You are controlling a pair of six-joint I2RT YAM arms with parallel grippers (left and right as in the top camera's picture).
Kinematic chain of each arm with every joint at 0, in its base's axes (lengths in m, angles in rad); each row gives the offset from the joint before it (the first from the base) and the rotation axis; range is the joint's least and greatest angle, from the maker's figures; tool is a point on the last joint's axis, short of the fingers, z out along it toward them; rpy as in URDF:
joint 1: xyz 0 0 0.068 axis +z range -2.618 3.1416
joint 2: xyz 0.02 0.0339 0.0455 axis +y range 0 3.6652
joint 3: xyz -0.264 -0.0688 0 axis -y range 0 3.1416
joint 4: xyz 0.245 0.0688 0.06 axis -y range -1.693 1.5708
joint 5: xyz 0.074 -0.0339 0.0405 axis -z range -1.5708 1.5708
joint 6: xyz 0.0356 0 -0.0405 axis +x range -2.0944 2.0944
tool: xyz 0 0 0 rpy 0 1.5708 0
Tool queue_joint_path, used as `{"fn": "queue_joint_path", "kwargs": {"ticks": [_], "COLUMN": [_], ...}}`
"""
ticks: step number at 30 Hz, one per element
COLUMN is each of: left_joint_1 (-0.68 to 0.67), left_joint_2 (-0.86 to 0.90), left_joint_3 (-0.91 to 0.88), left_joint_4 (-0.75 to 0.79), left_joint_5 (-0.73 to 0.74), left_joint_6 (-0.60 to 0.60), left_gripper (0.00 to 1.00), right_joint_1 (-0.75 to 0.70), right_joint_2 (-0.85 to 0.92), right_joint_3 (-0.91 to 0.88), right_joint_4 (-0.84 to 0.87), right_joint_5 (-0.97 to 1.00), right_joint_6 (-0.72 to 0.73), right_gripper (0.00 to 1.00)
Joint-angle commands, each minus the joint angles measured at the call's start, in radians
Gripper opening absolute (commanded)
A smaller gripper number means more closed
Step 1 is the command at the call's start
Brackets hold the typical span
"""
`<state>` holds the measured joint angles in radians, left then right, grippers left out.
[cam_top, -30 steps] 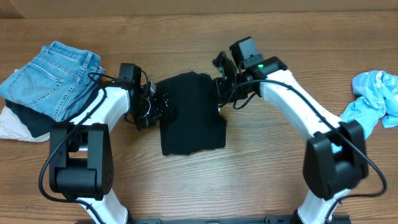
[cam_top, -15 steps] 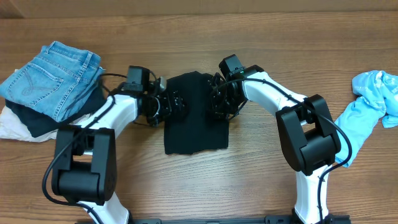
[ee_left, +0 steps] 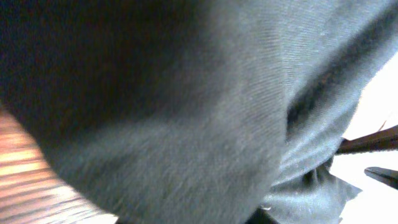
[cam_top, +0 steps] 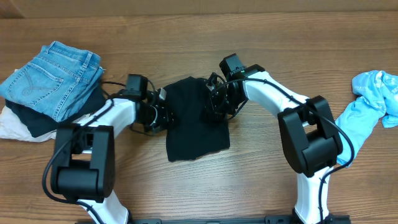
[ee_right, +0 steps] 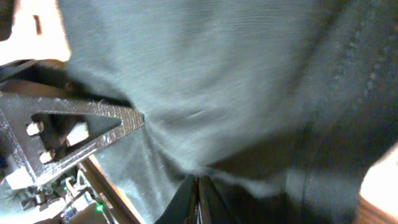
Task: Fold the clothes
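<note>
One shirt (cam_top: 198,127): black, folded, mid-table; long axis near to far, near end tipped slightly right.
Shift: it has slid a little nearer.
Left gripper (cam_top: 159,116): drawn back to the shirt's left edge; jaw width hidden by cloth.
Right gripper (cam_top: 214,106): pinched tight on a pucker near the right edge.
Outlook: likely another fold being set up.

The shirt (cam_top: 196,118) is lying at the table's (cam_top: 249,180) centre, jeans (cam_top: 53,74) sitting between nine and ten o'clock, another cloth (cam_top: 373,99) at three o'clock
</note>
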<state>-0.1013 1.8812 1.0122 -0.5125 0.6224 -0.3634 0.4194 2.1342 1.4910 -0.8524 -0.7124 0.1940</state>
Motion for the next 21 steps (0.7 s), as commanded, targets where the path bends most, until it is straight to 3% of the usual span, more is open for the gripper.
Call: {"fn": "queue_joint_path", "kwargs": {"ticks": [1, 2, 4, 8, 12, 14, 15, 17, 19, 21], "left_joint_1": [0.071, 0.080, 0.099, 0.146, 0.172, 0.173, 0.173, 0.173, 0.173, 0.173], "left_joint_2": [-0.053, -0.073, -0.123, -0.204, -0.272, -0.280, -0.281, -0.281, -0.281, -0.281], "left_joint_3": [0.047, 0.056, 0.068, 0.116, 0.198, 0.216, 0.223, 0.225, 0.225, 0.225], "left_joint_4": [-0.005, -0.010, -0.010, -0.007, -0.006, -0.006, -0.007, -0.008, -0.014, -0.021], "left_joint_5": [0.144, 0.151, 0.144, 0.134, 0.172, 0.218, 0.246, 0.296, 0.296, 0.294], "left_joint_6": [0.015, 0.016, 0.016, 0.037, 0.058, 0.066, 0.066, 0.066, 0.068, 0.075], "left_gripper": [0.91, 1.00, 1.00, 1.00, 1.00, 1.00, 1.00, 1.00, 0.98, 0.96], "right_joint_1": [0.001, 0.007, 0.023, 0.081, 0.197, 0.215, 0.216, 0.211, 0.190, 0.144], "right_joint_2": [-0.128, -0.148, -0.167, -0.149, -0.069, -0.033, -0.018, 0.023, 0.050, 0.076], "right_joint_3": [0.004, 0.004, 0.003, 0.001, 0.000, 0.000, 0.000, 0.000, 0.000, 0.000], "right_joint_4": [0.005, 0.005, -0.003, -0.087, -0.188, -0.209, -0.212, -0.208, -0.211, -0.224], "right_joint_5": [-0.047, -0.065, -0.093, -0.044, 0.255, 0.343, 0.399, 0.585, 0.679, 0.751], "right_joint_6": [-0.019, -0.019, -0.018, -0.008, 0.024, 0.023, 0.022, 0.022, 0.007, 0.008], "right_gripper": [0.24, 0.34, 0.35, 0.25, 0.08, 0.11, 0.20, 0.23, 0.08, 0.04]}}
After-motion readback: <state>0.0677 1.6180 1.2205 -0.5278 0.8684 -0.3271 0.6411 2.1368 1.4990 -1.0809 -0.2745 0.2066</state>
